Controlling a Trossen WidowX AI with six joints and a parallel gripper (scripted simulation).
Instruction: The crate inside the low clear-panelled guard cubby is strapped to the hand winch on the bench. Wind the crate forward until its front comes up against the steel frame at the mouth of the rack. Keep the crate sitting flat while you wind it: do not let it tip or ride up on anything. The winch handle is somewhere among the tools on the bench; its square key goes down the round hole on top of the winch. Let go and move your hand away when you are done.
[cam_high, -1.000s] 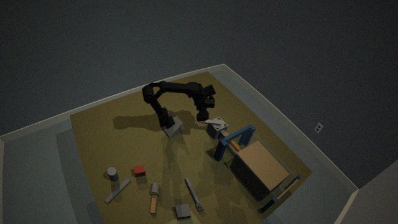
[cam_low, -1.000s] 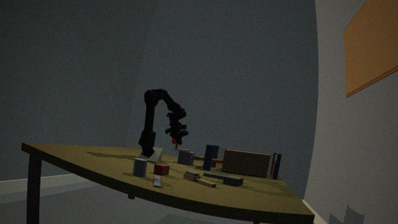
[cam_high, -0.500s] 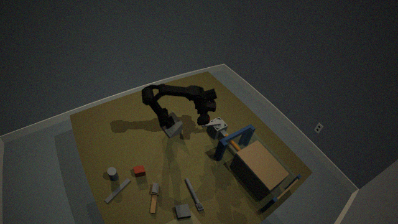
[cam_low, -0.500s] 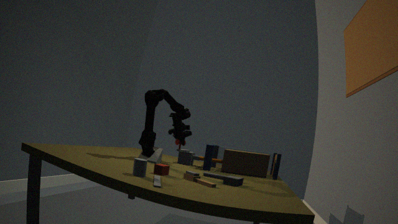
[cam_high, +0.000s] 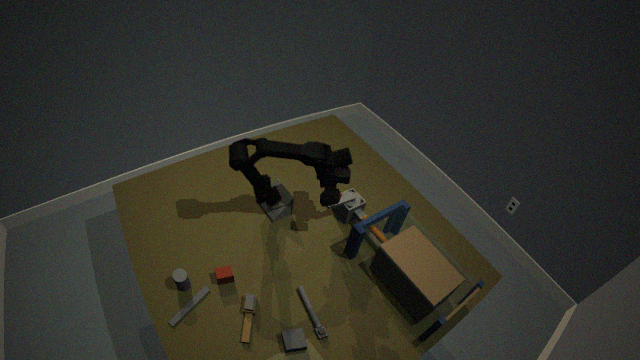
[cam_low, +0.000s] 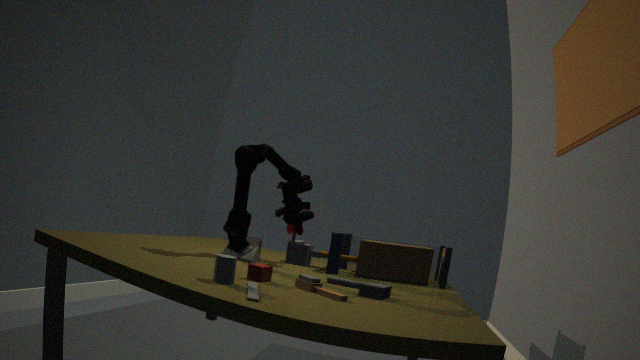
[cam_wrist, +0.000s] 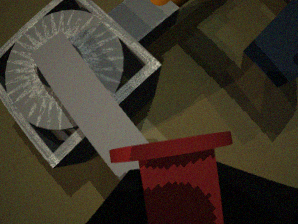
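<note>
The hand (cam_high: 330, 197) (cam_low: 295, 228) (cam_wrist: 169, 175) is narrow, closed on the red grip (cam_low: 294, 230) (cam_wrist: 180, 182) of the winch handle (cam_high: 346, 201) (cam_wrist: 90, 100), whose flat grey arm reaches across the top of the winch (cam_high: 345, 213) (cam_low: 299, 253) (cam_wrist: 146, 66). There is one winch and one orange strap (cam_high: 375, 230) (cam_low: 345, 257) leading out from it. Next beyond the winch stands one upright blue frame (cam_high: 380, 214) (cam_low: 332, 253) (cam_wrist: 280, 50), then one crate (cam_high: 422, 265) (cam_low: 395, 262), sitting flat, and past that a pair of short blue posts (cam_high: 432, 330) (cam_low: 445, 267). Well apart from the winch, on the same surface (cam_high: 320, 250) (cam_low: 150, 255) (cam_wrist: 210, 115), lie one grey cylinder (cam_high: 181, 279) (cam_low: 225, 269), one red block (cam_high: 224, 275) (cam_low: 260, 272), one flat grey bar (cam_high: 189, 306) (cam_low: 253, 291), one wooden-handled tool (cam_high: 247, 320) (cam_low: 327, 292), one long grey tool (cam_high: 310, 306) (cam_low: 345, 283) and one dark block (cam_high: 294, 339) (cam_low: 375, 290). The crate is across the blue frame from the hand, its front apart from that frame, farther out than the winch.
</note>
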